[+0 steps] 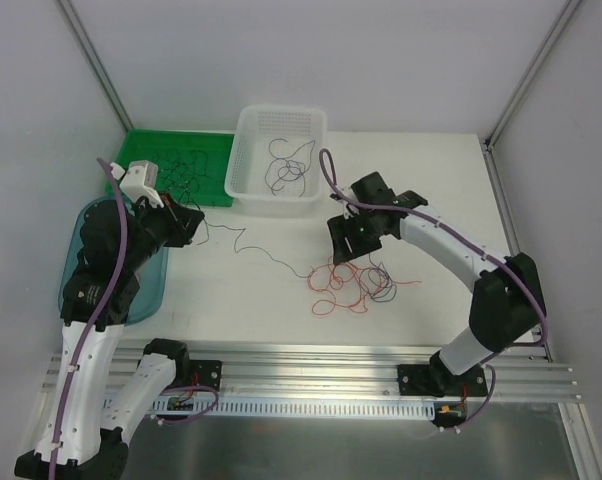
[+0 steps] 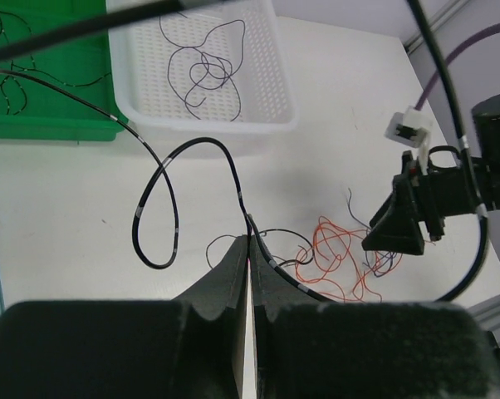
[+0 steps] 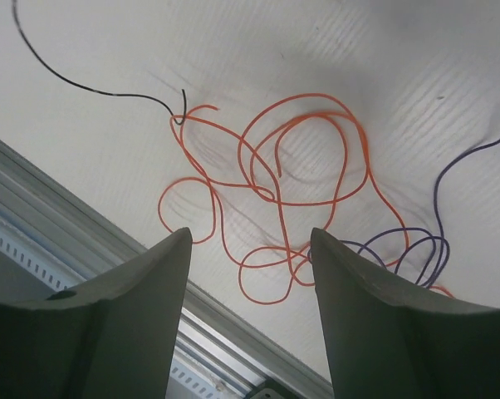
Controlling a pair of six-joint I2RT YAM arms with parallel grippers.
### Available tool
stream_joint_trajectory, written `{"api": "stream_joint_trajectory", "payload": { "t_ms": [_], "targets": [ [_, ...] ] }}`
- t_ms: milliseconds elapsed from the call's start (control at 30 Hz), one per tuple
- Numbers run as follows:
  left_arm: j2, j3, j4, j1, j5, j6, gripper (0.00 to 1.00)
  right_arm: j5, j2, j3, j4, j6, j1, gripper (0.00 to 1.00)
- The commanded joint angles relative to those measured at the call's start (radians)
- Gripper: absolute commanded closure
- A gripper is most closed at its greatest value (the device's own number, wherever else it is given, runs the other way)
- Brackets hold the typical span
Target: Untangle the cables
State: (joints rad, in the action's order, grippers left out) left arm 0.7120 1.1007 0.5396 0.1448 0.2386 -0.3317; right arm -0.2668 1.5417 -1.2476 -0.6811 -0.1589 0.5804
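Observation:
A tangle of cables lies on the white table in front of the right arm, orange strands (image 1: 336, 287) mixed with purple ones (image 1: 383, 283). My right gripper (image 1: 349, 247) hovers just above its far side. It stands open, with orange loops (image 3: 304, 158) between its fingers and purple strands (image 3: 416, 249) to the right. My left gripper (image 2: 250, 239) is shut on a black cable (image 2: 154, 208) that loops above its tips. In the top view this gripper (image 1: 189, 224) is at the left, and the black cable (image 1: 266, 257) runs from it toward the tangle.
A white perforated basket (image 1: 243, 150) at the back holds dark cables (image 1: 286, 165). Left of it, a green tray (image 1: 146, 150) holds black strands. A translucent teal bin (image 1: 153, 290) sits under the left arm. An aluminium rail (image 1: 311, 360) borders the near table edge.

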Motion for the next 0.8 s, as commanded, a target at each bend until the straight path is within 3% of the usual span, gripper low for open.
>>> {"api": "stream_joint_trajectory", "payload": {
  "t_ms": [0,133,233,333,500,767],
  "targets": [
    [-0.013,0.002,-0.035,0.007,0.037,-0.012,1.00,-0.057,0.057,-0.015,-0.023,-0.042,0.007,0.38],
    [-0.025,0.001,-0.033,0.007,0.057,-0.009,1.00,-0.077,0.106,0.010,0.029,-0.037,0.015,0.45],
    [-0.032,-0.002,-0.027,0.007,0.074,0.000,1.00,-0.094,0.118,0.025,0.078,-0.024,0.018,0.77],
    [-0.052,-0.007,-0.009,0.007,0.079,0.005,1.00,-0.095,0.094,0.027,0.126,-0.004,0.021,0.99],
    [-0.091,-0.013,0.055,0.007,0.076,0.013,1.00,-0.067,0.031,0.022,0.178,0.059,-0.026,0.99],
    [-0.140,-0.022,0.057,0.007,0.349,0.043,1.00,-0.109,0.064,-0.023,0.271,0.156,-0.036,0.99]
  ]
}}
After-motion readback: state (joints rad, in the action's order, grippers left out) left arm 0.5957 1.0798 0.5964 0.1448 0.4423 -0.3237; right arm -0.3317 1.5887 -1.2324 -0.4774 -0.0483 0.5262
